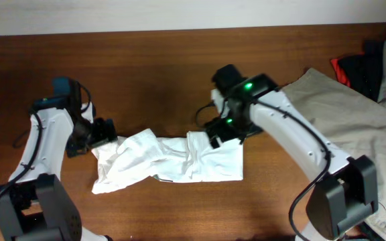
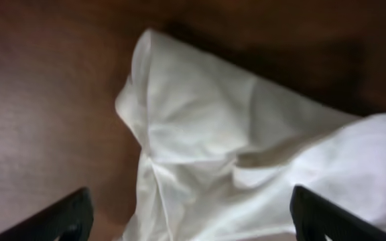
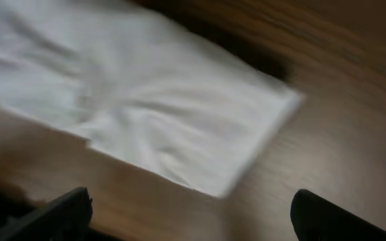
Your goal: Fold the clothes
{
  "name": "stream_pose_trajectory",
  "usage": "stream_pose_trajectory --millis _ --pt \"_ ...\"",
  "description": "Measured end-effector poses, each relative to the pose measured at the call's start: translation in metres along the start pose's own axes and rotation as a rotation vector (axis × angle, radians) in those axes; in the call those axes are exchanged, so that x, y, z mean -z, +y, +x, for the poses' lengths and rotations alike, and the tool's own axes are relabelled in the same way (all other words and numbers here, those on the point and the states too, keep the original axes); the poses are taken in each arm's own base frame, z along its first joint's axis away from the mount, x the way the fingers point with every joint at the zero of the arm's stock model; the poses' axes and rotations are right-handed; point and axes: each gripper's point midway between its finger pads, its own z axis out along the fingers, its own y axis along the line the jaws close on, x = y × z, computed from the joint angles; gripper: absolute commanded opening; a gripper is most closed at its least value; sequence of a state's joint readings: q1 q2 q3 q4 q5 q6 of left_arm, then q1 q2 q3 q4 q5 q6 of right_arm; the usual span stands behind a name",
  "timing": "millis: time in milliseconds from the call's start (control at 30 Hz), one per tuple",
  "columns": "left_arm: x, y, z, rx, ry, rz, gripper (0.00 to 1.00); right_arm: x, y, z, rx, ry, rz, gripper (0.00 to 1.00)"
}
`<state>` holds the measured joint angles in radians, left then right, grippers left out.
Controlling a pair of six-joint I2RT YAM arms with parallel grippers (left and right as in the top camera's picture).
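Note:
The white T-shirt [image 1: 169,161] lies crumpled in a long band across the middle of the brown table. No printed patch shows. My left gripper [image 1: 106,134] is open at the shirt's left end, its fingers spread over the bunched white cloth [image 2: 233,154]. My right gripper [image 1: 221,132] is open and empty above the shirt's upper right part. The right wrist view shows a flat corner of the shirt [image 3: 173,114] ahead of the spread fingers, with bare wood between them.
A large khaki-beige garment [image 1: 354,114] covers the table's right side, under my right arm. A black-and-red garment [image 1: 357,67] lies at the far right back corner. Bare brown tabletop [image 1: 146,73] stretches behind the shirt.

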<state>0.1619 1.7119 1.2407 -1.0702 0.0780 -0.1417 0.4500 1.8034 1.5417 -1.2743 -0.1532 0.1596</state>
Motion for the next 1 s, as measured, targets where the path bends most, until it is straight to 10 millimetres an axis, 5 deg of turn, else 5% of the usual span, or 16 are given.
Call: stream_pose_trajectory --millis 167,267,300,333,400,500,600,733,800,900,1000 --pt "-0.040 0.007 0.018 0.001 0.015 -0.010 0.93 0.010 -0.072 0.013 -0.283 0.048 0.105 0.99" --pt "-0.055 0.006 0.022 0.000 0.003 0.008 0.82 0.012 -0.083 0.017 -0.329 0.060 0.120 0.99" --pt "-0.062 0.003 0.026 0.000 0.004 0.035 0.48 0.012 -0.084 0.018 -0.333 0.062 0.121 0.99" --pt "-0.070 -0.003 0.033 -0.002 0.014 0.074 0.24 0.012 -0.084 0.018 -0.335 0.062 0.122 0.99" --pt "-0.072 -0.007 0.035 0.001 0.010 0.107 0.00 0.012 -0.085 0.019 -0.336 0.065 0.125 0.99" --pt "-0.071 -0.014 0.036 -0.005 0.013 0.149 0.00 0.013 -0.087 0.024 -0.339 0.083 0.142 0.99" --pt "-0.055 0.003 0.025 0.035 0.014 0.097 0.00 0.014 -0.094 0.026 -0.337 0.084 0.187 0.99" --pt "0.024 0.055 -0.037 0.156 -0.130 -0.010 0.00 0.018 -0.114 0.027 -0.364 0.077 0.246 0.99" --pt "0.054 0.063 -0.046 0.177 -0.158 -0.028 0.01 0.020 -0.126 0.028 -0.399 0.072 0.254 0.99" --pt "0.065 0.036 -0.044 0.117 -0.143 0.007 0.02 0.021 -0.136 0.029 -0.428 0.070 0.255 0.99" --pt "0.059 -0.033 -0.029 -0.074 -0.101 0.044 0.03 0.021 -0.137 0.029 -0.432 0.069 0.255 0.99"
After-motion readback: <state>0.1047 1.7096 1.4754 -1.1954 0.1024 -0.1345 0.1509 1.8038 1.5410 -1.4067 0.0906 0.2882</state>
